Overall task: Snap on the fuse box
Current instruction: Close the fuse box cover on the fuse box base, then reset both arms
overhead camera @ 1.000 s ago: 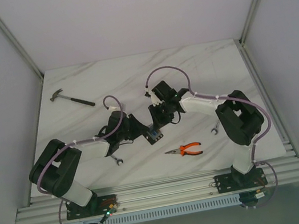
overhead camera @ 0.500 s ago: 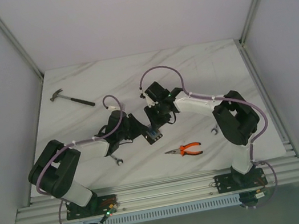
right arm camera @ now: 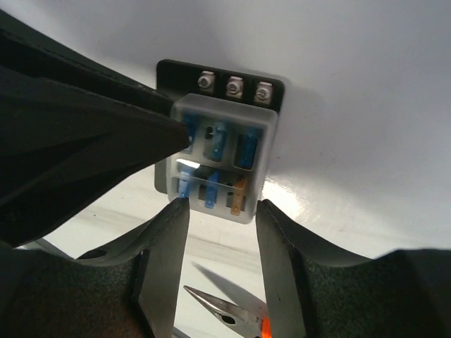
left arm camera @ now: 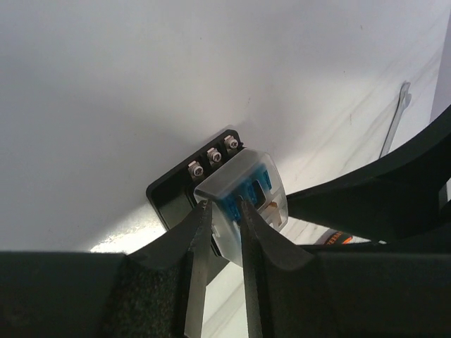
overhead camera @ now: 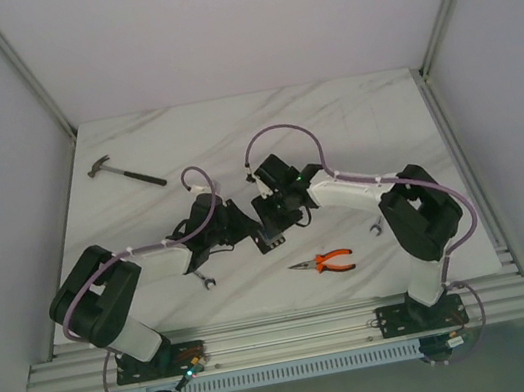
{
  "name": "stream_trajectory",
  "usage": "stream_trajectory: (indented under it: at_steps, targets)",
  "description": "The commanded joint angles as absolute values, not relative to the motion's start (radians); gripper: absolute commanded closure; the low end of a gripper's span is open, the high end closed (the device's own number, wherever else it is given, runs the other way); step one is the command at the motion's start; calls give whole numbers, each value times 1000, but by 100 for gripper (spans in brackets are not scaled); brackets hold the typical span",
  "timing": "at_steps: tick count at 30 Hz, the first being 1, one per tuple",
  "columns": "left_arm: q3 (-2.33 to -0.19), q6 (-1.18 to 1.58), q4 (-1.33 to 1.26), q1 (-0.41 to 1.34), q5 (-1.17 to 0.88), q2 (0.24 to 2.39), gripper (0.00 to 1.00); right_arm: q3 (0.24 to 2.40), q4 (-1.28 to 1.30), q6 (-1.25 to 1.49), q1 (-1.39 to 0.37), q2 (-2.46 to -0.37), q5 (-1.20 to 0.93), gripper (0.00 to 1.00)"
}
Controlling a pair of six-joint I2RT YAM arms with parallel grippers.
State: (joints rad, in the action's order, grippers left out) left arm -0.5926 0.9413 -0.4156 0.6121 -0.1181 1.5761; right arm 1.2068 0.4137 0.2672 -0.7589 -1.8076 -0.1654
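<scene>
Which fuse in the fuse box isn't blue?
The orange fuse, rightmost in the fuse box row away from the screws in the right wrist view; the others are blue.

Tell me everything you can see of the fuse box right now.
The fuse box lies flat on the white table: a black plastic base, three screws along one edge, and a clear cover over two rows of blue fuses plus one orange. The left pincer tips meet one side of the cover; the open right pincer straddles another.

The table (overhead camera: 350, 119) is lit brightly and evenly in the top view, with faint shadows. In both wrist views glare is thrown on it, and the fingers (right arm camera: 163, 282) of the right gripper (right arm camera: 220, 208) are sharp.
</scene>
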Motion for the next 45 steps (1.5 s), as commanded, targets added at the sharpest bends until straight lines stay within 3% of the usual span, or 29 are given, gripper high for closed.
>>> stream_trajectory:
  at_steps: [1, 14, 25, 29, 32, 34, 36, 43, 45]
  targets:
    - [-552, 917, -284, 626, -125, 1595, 70, 1199, 399, 277, -777, -1857, -166, 50]
    - [-512, 937, -296, 627, -152, 1638, 79, 1265, 499, 254, -790, -2043, 27, 64]
    - [-612, 926, -356, 650, -193, 1539, 70, 1228, 371, 215, -723, -1781, 112, 50]
    - [-626, 903, -355, 663, -167, 1483, 62, 1173, 318, 197, -664, -1671, 132, 45]
    - [-598, 894, -352, 663, -117, 1428, 51, 1097, 237, 191, -612, -1578, 168, 34]
    - [-589, 875, -322, 655, -67, 1366, 44, 1040, 171, 189, -571, -1516, 188, 34]
    - [-587, 841, -282, 635, -23, 1327, 37, 960, 86, 190, -528, -1452, 233, 25]
    - [-524, 695, -170, 416, 204, 1118, 3, 627, -392, 117, -339, -1261, 468, 11]
    - [-500, 630, -152, 356, 360, 1033, 0, 502, -591, 39, -295, -1220, 532, 8]
